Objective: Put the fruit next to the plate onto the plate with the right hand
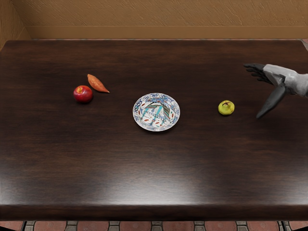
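Yellow-green fruit [226, 107] rests on the tabletop [154, 168] right of the patterned plate [156, 111], untouched, while the right hand [273, 77] hangs farther right of the plate, fingers [252, 68] spread and released, holding nothing.

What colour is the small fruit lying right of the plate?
Yellow-green, with a dark spot on top; the fruit shows in the head view.

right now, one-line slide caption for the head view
Open right robot hand hovers right of the yellow-green fruit beside the plate; apple and sweet potato lie left.
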Robot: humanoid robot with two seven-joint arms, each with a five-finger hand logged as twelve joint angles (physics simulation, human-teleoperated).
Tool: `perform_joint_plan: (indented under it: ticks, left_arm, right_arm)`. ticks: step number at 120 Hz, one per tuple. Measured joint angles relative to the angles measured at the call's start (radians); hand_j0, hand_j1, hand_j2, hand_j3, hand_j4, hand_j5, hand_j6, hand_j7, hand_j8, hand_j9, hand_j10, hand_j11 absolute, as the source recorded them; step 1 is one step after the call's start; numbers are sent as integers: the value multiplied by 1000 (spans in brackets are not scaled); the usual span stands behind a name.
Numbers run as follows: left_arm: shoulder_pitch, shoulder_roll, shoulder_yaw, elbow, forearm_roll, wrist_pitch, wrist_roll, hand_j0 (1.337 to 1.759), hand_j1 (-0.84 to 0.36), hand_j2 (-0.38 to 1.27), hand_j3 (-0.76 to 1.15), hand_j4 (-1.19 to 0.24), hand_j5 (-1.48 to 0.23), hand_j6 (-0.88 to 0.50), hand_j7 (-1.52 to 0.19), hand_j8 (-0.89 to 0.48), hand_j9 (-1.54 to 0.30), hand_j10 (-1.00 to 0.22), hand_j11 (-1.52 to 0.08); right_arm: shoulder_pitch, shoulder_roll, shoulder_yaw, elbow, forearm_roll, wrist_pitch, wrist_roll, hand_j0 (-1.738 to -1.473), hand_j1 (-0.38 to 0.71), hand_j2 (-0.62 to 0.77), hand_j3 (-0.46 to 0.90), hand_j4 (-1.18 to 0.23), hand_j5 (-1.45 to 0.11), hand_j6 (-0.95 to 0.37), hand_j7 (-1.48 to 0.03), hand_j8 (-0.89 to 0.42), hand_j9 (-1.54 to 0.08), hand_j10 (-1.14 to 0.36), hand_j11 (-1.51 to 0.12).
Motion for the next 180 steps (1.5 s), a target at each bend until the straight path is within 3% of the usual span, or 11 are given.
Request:
perform_joint_plan:
  ticks: [23,43,103,124,130,141,156,180]
  left_arm:
    - [0,0,0,0,0,0,0,1658,349,0,0,0,0,0,0,0,0,0,0]
    - [0,0,0,0,0,0,0,1658,349,0,0,0,0,0,0,0,0,0,0]
    - [0,0,0,0,0,0,0,1658,349,0,0,0,0,0,0,0,0,0,0]
    - [0,0,0,0,0,0,0,1658,349,0,0,0,0,0,0,0,0,0,0]
    - [0,0,0,0,0,0,0,1658,349,0,0,0,0,0,0,0,0,0,0]
    - [1,0,0,0,0,0,0,1658,349,0,0,0,0,0,0,0,0,0,0]
    - [0,0,0,0,0,0,0,1658,349,0,0,0,0,0,0,0,0,0,0]
    - [0,0,0,0,0,0,0,1658,349,0,0,0,0,0,0,0,0,0,0]
  right_arm:
    - [-2,169,-79,-57,-81,-218,0,-1658,-198,-23,0,-132,-167,-134,-167,-132,-167,-131,-167]
    - [-26,239,-114,-89,-95,-308,4,-1658,-73,-44,0,-236,-303,-237,-302,-236,-302,-235,-302]
    - [-68,283,-133,-86,-95,-371,20,-1658,243,-95,0,-498,-642,-498,-643,-499,-642,-462,-644]
    - [-73,287,-136,-84,-97,-370,19,-1656,379,54,0,-574,-709,-565,-725,-397,-724,-381,-748]
    - [-73,288,-140,-84,-97,-369,19,-1655,411,28,0,-589,-726,-580,-744,-360,-751,-338,-774]
    - [-73,288,-142,-82,-97,-367,15,-1653,421,26,0,-622,-751,-607,-779,-323,-795,-273,-854]
    - [-67,288,-141,-69,-92,-362,-7,-1653,400,109,0,-659,-807,-646,-832,-364,-839,-329,-881]
    - [-44,281,-136,-24,-91,-352,-75,-1654,372,184,0,-704,-872,-692,-894,-447,-891,-404,-922]
